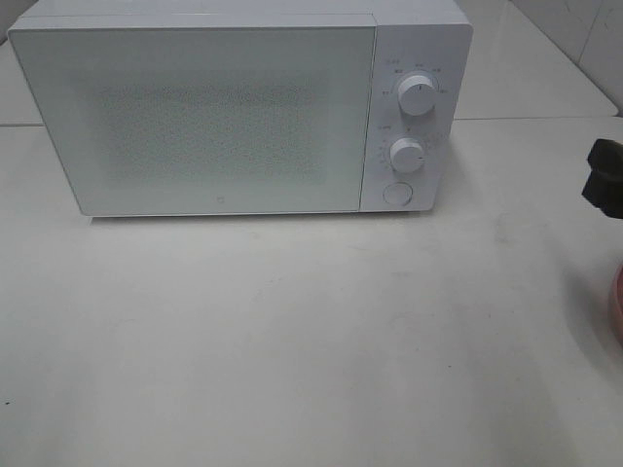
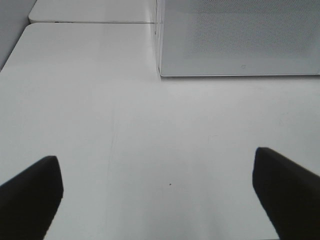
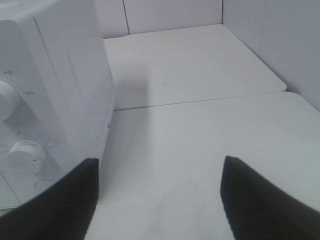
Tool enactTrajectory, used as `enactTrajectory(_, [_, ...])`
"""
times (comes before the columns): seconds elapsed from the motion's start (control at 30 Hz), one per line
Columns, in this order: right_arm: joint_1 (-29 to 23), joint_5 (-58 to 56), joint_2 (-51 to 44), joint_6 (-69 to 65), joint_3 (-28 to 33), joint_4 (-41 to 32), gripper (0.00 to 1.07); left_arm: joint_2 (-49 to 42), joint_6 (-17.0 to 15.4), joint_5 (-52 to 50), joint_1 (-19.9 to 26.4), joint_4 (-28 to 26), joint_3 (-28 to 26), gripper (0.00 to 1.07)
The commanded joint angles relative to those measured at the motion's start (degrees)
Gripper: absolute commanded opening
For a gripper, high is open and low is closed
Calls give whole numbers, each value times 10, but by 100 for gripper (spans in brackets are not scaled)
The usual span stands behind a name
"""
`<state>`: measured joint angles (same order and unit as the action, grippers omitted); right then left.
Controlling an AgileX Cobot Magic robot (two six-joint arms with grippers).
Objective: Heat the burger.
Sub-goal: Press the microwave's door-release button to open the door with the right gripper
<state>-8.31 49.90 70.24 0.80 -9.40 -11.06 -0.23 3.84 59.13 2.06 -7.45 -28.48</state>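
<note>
Although the burger lay out of view, a pink plate (image 1: 617,309) edged in at far right, near the right gripper (image 3: 160,165) (presumably the nearer arm); it and the left gripper (image 2: 156,155) gaped wide, empty.

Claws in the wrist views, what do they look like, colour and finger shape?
The left claw has two matte black fingers, broad with blunt, squarish tips. The right claw looks the same: plain black fingers. No cables, markings or labels show. The high view catches only a blocky black piece, probably of the right arm, at its edge.
</note>
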Motion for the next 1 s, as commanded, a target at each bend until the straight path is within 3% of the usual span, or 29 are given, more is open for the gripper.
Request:
enactTrajectory(0.03, [-21, 29, 14, 22, 1, -17, 67, -14, -2, -3, -1, -3, 1, 98])
enactTrajectory(0.1, [-85, 81, 66, 66, 1, -70, 67, -14, -2, -3, -1, -3, 1, 98])
enactTrajectory(0.2, [-101, 96, 80, 72, 1, -84, 67, -14, -2, -3, -1, -3, 1, 98])
enactTrajectory(0.4, [-186, 187, 168, 73, -1, -166, 67, -14, -2, -3, -1, -3, 1, 98])
enactTrajectory(0.47, [-241, 241, 225, 73, -9, -231, 67, -14, -2, -3, -1, -3, 1, 98])
enactTrajectory(0.57, [-255, 250, 237, 73, -14, -246, 67, -14, -2, -3, -1, -3, 1, 98])
enactTrajectory(0.63, [-301, 267, 275, 81, -38, -289, 67, -14, -2, -3, -1, -3, 1, 98])
enactTrajectory(1.0, [-374, 266, 335, 121, -109, -376, 67, -14, -2, -3, -1, -3, 1, 98])
